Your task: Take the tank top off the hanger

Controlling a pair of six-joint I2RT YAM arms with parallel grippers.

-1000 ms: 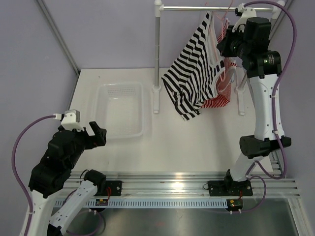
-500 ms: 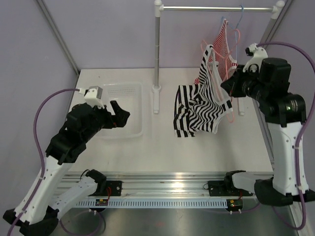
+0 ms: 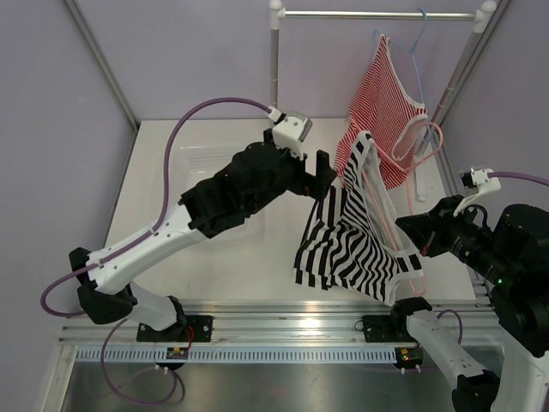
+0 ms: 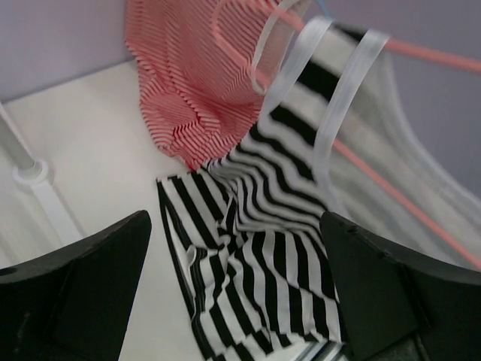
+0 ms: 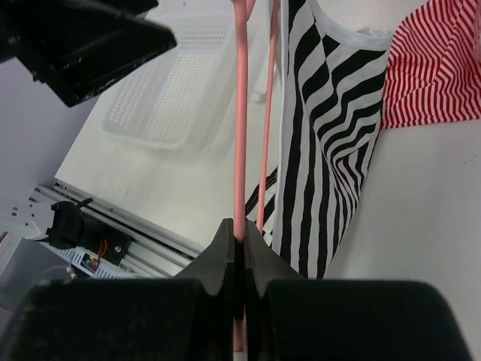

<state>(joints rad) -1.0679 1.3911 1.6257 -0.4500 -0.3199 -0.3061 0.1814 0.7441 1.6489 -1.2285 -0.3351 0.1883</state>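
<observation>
Left fingers moved toward tank top; hanger lowered.

overhead view, 2 wrist close-ups, sharing tank top

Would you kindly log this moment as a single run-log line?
right jaws: shut on hanger | left jaws: open, facing tank top | tank top: hanging on hanger, off rail
</observation>
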